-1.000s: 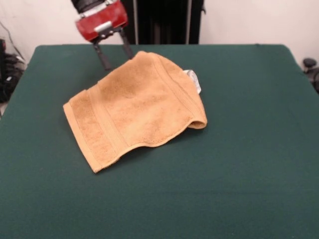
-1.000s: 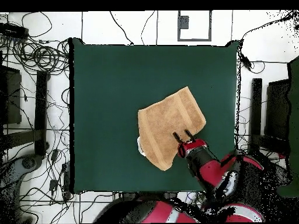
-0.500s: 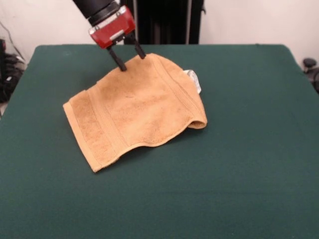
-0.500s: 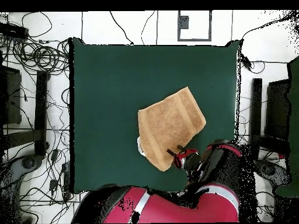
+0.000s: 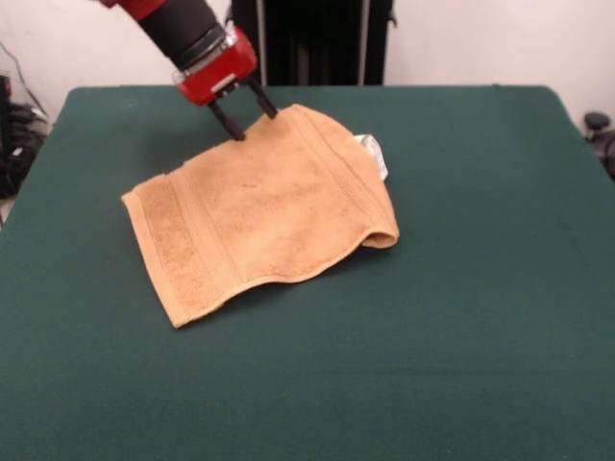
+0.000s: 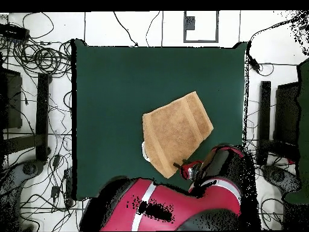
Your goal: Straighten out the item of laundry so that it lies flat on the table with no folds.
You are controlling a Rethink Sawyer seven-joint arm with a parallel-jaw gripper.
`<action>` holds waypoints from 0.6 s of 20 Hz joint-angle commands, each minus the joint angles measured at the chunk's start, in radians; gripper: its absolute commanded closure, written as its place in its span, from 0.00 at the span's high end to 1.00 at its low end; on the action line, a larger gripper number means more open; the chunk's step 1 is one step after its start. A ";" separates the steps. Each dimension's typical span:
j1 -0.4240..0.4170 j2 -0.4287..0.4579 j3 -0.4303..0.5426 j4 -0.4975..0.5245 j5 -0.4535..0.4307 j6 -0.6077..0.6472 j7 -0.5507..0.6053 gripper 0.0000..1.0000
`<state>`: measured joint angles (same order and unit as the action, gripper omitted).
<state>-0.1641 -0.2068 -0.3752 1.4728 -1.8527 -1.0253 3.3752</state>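
Observation:
The item of laundry (image 5: 269, 206), a golden-tan terry towel, lies doubled over on the dark green table (image 5: 461, 336), with a rolled fold at its right edge and a white tag (image 5: 375, 154) peeking out behind. My gripper (image 5: 255, 125) stands open at the towel's far edge, its two black fingertips (image 5: 238, 133) touching or just above the cloth near the far corner. In the overhead view the towel (image 6: 176, 132) is right of the table's (image 6: 114, 90) middle, and the gripper (image 6: 180, 163) sits at its lower edge, with the red arm covering the table's bottom edge.
A dark stand (image 5: 307, 43) rises behind the table's far edge, and a small black object (image 5: 598, 123) shows at the right edge. Around the table on the floor lie cables (image 6: 36, 57) and equipment (image 6: 283, 115).
The gripper has moved from above the towel toward the towel's far edge and dropped onto it. The arm has swung across the bottom of the overhead view. The towel has barely shifted.

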 commanded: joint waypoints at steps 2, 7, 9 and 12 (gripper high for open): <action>0.036 0.114 0.133 -0.087 -0.044 -0.058 0.287 1.00; 0.039 0.130 0.109 -0.099 -0.057 -0.065 0.278 1.00; 0.041 0.144 0.098 -0.113 -0.079 -0.081 0.300 1.00; 0.056 0.193 0.077 -0.151 -0.145 -0.163 0.419 1.00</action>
<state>-0.1585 -0.1461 -0.3926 1.4012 -1.9181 -1.1156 3.3752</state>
